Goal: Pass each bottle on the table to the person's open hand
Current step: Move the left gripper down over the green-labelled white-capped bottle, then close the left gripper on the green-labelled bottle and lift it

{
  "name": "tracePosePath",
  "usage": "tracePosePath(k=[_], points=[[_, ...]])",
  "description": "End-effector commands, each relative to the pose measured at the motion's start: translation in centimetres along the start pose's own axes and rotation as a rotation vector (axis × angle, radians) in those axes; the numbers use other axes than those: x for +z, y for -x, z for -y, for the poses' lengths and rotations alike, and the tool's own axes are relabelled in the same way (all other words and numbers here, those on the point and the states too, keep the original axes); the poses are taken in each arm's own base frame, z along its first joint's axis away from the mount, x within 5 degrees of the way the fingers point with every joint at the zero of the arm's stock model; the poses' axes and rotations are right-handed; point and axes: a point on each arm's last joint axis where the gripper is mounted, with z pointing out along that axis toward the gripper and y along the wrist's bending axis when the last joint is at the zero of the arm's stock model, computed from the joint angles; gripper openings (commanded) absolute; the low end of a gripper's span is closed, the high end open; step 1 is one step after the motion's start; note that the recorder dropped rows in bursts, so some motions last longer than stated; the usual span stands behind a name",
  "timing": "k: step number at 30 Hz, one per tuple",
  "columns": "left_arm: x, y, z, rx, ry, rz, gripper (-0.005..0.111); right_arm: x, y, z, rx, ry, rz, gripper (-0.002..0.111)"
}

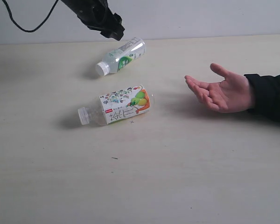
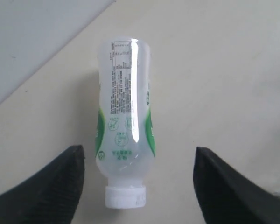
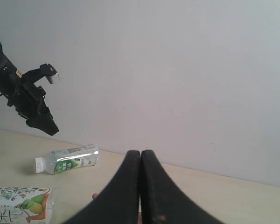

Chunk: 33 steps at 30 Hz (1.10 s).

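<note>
Left wrist view: L jaws spread wide either side of small bottle (image 2: 126, 116), not touching, which lies on tabletop (image 2: 224, 70) near wall (image 2: 28, 37); R jaws clenched, empty; risk: round slick body rolls or squirts out if closed off-centre, esp. near cap (image 2: 126, 198).

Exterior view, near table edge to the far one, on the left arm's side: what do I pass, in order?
fruit-label bottle → small green-label bottle → back wall
</note>
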Motion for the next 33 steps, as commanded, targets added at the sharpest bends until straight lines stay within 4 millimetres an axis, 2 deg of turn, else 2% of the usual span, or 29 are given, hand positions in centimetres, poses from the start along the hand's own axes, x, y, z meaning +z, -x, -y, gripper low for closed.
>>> tracePosePath(k=[1, 4, 8, 14, 23, 33], points=[[1.8, -0.1, -0.3, -0.005, 0.021, 0.002, 0.065, 0.0, -0.1, 0.0, -0.003, -0.006, 0.004, 0.000], [2.9, -0.3, -0.5, -0.023, 0.028, 0.012, 0.066, 0.0, -0.1, 0.0, -0.003, -0.006, 0.004, 0.000], [4.1, -0.4, -0.8, -0.061, 0.039, 0.027, 0.076, 0.0, -0.1, 0.0, -0.001, -0.005, 0.005, 0.000], [6.7, -1.2, -1.1, -0.069, 0.057, 0.022, 0.076, 0.0, -0.1, 0.0, -0.001, -0.005, 0.005, 0.000], [9.5, -2.3, -1.3, -0.068, 0.086, 0.052, 0.076, 0.0, -0.1, 0.0, -0.003, -0.006, 0.004, 0.000], [10.5, -2.8, -1.3, -0.084, 0.095, 0.059, 0.075, 0.0, -0.1, 0.0, 0.001, -0.004, 0.003, 0.000]])
